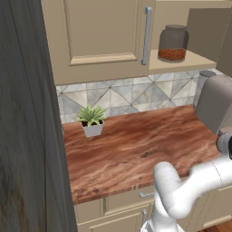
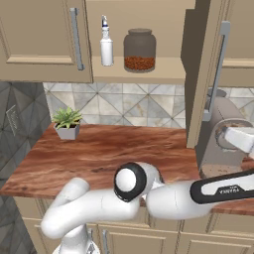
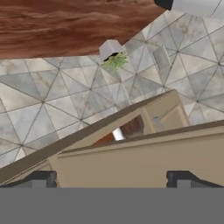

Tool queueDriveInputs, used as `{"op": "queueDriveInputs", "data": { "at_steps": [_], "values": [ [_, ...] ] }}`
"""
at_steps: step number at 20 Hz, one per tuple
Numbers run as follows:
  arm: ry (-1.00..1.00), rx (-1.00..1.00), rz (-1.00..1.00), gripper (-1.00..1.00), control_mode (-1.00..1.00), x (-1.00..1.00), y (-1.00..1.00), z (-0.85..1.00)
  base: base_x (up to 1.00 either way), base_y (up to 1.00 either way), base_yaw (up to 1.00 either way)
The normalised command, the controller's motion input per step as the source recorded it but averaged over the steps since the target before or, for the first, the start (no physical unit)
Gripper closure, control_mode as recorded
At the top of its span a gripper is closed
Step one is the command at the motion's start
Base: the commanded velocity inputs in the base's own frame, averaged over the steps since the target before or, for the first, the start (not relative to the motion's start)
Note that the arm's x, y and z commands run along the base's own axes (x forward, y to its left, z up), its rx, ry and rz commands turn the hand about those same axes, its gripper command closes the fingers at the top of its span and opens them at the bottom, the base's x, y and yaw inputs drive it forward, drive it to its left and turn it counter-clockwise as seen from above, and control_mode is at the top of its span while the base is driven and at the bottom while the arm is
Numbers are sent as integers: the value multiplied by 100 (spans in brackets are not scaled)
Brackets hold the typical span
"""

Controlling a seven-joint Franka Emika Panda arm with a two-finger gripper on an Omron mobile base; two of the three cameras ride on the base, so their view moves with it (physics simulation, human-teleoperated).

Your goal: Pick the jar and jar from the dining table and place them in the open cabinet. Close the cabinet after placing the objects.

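Tool (image 3: 111,178) spread wide; jar (image 2: 139,49) upright (lid up) in cabinet (image 2: 149,72).

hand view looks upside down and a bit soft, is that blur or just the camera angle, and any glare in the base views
Hand view: rolled over, so the plant hangs beneath the counter; edges soft, the open claw tips dark. Left base view: flat even light, no glare, a jar in mild shade. Right base view: the jar and the spray bottle crisp, faint shadows.

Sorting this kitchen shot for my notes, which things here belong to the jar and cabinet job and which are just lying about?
Job: jar of reddish-brown grains on the shelf; open cabinet; its door; open gripper.
Lying about: white spray bottle; potted plant; grey appliance.
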Motion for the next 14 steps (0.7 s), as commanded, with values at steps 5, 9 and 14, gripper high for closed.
{"op": "queueDriveInputs", "data": {
  "at_steps": [5, 9, 14],
  "values": [
    [6, -26, 0, -100, -100, 0, 48, 61, 0, 0, 0],
    [1, -29, 0, -100, -100, 0, 71, 47, 0, 0, 0],
    [0, -27, 0, -100, -100, 0, 91, 20, 0, 0, 0]
  ]
}}
